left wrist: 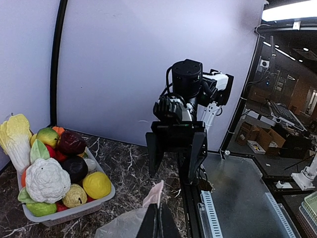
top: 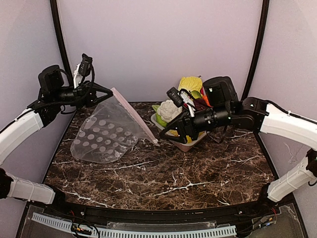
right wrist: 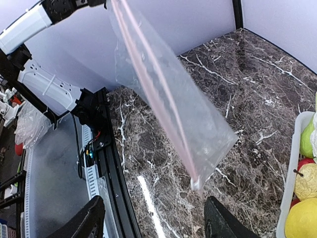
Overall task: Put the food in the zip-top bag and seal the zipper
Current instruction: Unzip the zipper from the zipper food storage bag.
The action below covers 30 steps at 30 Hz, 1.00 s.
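Observation:
The clear dotted zip-top bag [top: 105, 135] hangs tilted, its lower part resting on the table. Its pink zipper [top: 136, 118] runs down to the right, its low end just in front of my right gripper. My left gripper [top: 106, 92] is shut on the bag's upper zipper corner [left wrist: 155, 194]. My right gripper [top: 167, 133] is open and empty, between the bag and the tray. In the right wrist view the zipper's low end [right wrist: 194, 174] hangs above the open fingers [right wrist: 222, 219]. The cauliflower [left wrist: 47, 179], lemon [left wrist: 96, 184] and dark purple piece [left wrist: 75, 167] lie in the tray.
The pale tray [top: 188, 146] stands at back centre-right, heaped with other toy produce, including a yellow-green cabbage [top: 190, 83]. It shows in the left wrist view [left wrist: 69, 212] and at the right wrist view's right edge [right wrist: 291, 171]. Purple walls enclose the table.

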### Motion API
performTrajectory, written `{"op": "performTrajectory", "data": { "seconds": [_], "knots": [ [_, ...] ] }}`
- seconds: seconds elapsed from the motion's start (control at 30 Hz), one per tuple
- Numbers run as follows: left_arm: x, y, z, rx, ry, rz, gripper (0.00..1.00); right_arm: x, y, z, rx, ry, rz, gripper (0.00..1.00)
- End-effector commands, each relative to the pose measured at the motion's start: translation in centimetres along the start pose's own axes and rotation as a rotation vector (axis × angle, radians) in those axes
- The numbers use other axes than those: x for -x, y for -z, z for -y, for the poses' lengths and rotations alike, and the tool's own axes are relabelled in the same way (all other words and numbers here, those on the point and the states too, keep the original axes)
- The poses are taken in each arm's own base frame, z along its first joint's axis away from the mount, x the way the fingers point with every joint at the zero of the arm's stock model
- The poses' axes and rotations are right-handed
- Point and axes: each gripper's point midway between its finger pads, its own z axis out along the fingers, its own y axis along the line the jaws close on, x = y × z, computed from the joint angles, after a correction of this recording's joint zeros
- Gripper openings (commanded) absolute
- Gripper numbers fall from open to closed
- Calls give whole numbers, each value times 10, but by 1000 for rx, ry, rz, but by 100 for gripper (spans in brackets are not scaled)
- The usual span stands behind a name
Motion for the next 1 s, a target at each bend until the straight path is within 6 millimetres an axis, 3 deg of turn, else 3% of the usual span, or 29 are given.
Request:
{"op": "performTrajectory", "data": {
  "seconds": [0.0, 0.3, 0.5, 0.97],
  "knots": [
    [-16, -7, 12, -87, 20, -32, 1, 24, -5, -5, -10, 55, 74, 65],
    [-28, -15, 15, -128, 54, -53, 1, 28, -35, -13, 18, 83, 40, 52],
    [-32, -18, 15, -138, 69, -60, 1, 31, -42, -18, 43, 93, 46, 46],
    [-33, -19, 19, -160, 76, -66, 1, 39, -52, -7, -5, 118, 66, 35]
  ]
}}
